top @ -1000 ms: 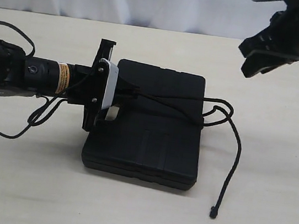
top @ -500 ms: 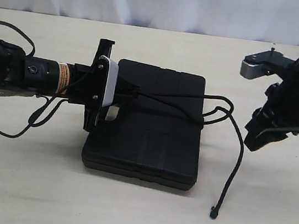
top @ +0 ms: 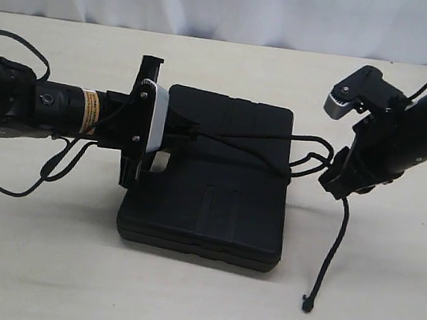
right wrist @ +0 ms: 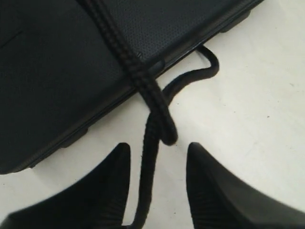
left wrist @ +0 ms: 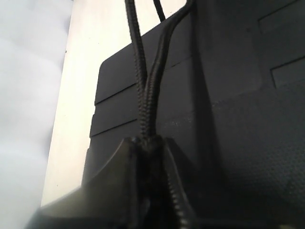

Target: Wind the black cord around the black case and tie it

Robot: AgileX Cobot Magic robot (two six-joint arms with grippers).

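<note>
Straddling black cord [right wrist: 123, 58]: right end effector [right wrist: 156, 149]

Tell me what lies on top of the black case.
Strands of the black cord run across the top face of the black case, pinched at one end by the left gripper. The case surface beneath that gripper is only partly hidden.

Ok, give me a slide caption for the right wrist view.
Right gripper, jaws open, straddling the black cord just beyond the edge of the black case.
</note>
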